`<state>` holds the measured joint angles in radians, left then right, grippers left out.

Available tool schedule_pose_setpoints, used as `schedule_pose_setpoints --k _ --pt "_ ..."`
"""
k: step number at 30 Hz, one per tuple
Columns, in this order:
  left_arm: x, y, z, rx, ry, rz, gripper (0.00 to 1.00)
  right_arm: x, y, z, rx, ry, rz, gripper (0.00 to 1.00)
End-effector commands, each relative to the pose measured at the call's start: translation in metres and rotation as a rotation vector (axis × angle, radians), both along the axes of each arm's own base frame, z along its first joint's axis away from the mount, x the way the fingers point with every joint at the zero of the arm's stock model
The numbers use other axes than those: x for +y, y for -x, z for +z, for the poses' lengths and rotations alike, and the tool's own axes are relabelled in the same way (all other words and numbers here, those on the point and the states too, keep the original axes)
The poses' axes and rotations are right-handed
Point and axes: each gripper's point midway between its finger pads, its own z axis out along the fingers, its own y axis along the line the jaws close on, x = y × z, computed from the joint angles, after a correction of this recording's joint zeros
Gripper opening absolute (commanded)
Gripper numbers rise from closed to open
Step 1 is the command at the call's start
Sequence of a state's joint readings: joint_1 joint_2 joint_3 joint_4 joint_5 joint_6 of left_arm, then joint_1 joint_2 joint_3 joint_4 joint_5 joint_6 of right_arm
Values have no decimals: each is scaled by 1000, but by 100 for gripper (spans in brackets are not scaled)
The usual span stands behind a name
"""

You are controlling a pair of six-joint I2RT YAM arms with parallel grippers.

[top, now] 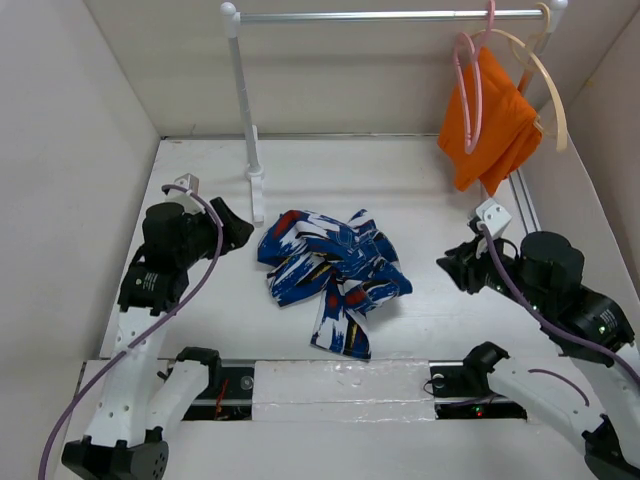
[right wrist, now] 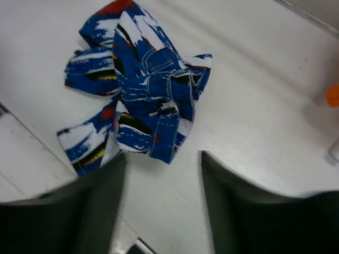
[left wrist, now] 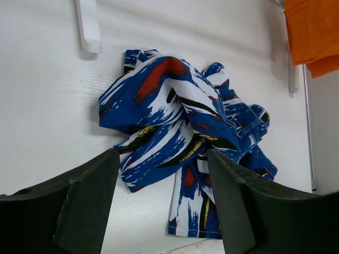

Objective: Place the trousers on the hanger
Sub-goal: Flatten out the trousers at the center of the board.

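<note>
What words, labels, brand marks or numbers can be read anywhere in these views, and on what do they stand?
None can be read in any view.
The trousers show only a brush-stroke pattern, no letters.
The orange cloth, pink hanger, cream hanger and rail carry no visible print.

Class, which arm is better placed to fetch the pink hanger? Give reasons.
Right. The pink hanger hangs at the right end of the rail, beyond the right gripper; the left gripper sits across the trousers.
</note>
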<state>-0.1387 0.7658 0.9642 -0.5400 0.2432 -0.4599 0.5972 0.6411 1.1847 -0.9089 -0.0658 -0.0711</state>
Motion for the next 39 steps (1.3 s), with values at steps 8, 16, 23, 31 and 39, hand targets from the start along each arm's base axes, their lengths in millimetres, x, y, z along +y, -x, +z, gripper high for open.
schedule_pose_setpoints --k 8,16,23,31,39 --pt "-56 11 -24 -8 190 -288 30 29 -20 -43 76 2 55 9" --pt "-46 -85 11 -68 10 -180 46 42 -35 -74 130 33 66 77" --pt "-157 -96 44 -108 -304 -108 54 33 -37 -84 161 82 15 36" --pt "-178 68 -75 200 -44 -292 56 39 -8 -128 271 54 97 74" --pt "-188 150 -177 457 -100 -414 68 50 -28 -166 320 86 100 83"
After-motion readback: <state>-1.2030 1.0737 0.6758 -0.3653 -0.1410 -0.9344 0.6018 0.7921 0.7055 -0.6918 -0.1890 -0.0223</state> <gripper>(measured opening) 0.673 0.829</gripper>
